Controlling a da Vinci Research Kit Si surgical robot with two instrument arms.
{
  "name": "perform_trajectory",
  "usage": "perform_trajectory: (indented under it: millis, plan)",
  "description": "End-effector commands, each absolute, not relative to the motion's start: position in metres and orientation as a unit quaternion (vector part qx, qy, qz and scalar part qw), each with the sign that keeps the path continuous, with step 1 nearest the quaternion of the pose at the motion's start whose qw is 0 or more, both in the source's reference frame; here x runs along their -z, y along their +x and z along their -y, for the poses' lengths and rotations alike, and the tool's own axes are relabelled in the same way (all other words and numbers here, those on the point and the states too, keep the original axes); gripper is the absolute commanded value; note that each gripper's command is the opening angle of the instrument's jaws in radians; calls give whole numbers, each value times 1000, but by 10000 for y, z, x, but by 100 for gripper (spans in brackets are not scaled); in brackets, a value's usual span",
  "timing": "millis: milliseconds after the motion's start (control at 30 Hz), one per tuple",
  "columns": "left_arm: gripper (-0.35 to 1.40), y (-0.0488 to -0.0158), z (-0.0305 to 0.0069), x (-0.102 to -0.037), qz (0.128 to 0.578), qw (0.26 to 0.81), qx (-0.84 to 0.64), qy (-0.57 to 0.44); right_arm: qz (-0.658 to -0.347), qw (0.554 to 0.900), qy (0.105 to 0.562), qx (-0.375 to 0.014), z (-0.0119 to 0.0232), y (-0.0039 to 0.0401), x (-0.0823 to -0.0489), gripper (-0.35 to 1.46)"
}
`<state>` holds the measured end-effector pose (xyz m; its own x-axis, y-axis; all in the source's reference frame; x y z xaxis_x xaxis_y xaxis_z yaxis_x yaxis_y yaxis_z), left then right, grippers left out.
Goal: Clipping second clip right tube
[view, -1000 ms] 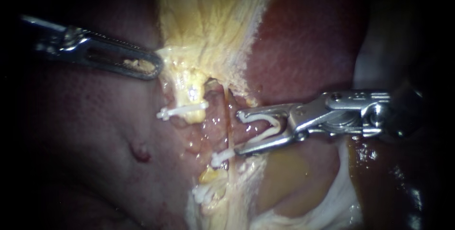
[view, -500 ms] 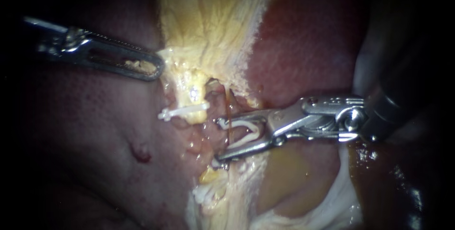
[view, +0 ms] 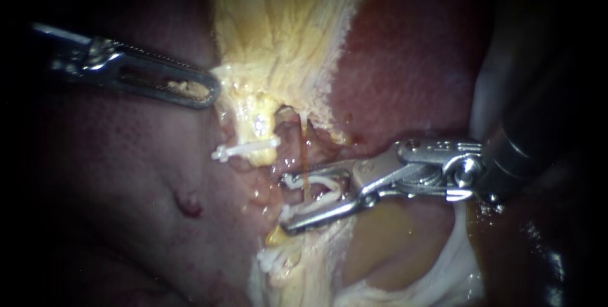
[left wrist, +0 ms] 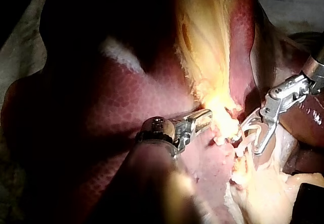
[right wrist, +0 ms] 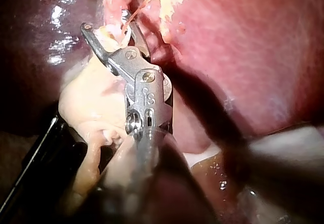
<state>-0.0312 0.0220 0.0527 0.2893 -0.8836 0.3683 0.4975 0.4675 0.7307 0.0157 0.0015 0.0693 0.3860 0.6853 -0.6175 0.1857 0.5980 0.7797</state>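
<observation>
Through the endoscope, the right tool is straddling the right tube, a thin brownish strand running down between its two jaws. The jaws are standing moderately apart and carrying a white clip that touches both of them. The placing step looks to be in hand, with the squeeze not yet made. The next move is probably calling for a steady closing with the tube kept deep in the clip's throat. The left tool is lying narrow, seemingly pinching the edge of the yellow tissue and holding it aside. Another clip is sitting just beside on the neighbouring strand, so room is tight.

In the left wrist view, the left tool is pressing its tip into the brightly lit yellow tissue. The right tool is waiting just ahead, pale clip inside.

In the right wrist view, the right tool is reaching around the tube. The liver is glistening wet alongside, so I am judging everything slippery.
</observation>
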Motion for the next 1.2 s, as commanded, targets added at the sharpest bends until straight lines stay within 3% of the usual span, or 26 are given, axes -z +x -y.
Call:
perform_trajectory:
  millis: [33,467,733,1200]
  plan:
    - [-35,-312,-220,-527,388,764,452,249,-527,722,414,-174,-15,157,-693,49]
    - [-35,-312,-220,-528,389,764,452,249,-537,709,424,-169,-11,158,-686,49]
    - [-35,-312,-220,-529,389,764,452,249,-558,676,454,-162,-5,161,-660,49]
    - [-35,-312,-220,-529,389,764,452,249,-568,661,463,-159,-9,162,-634,48]
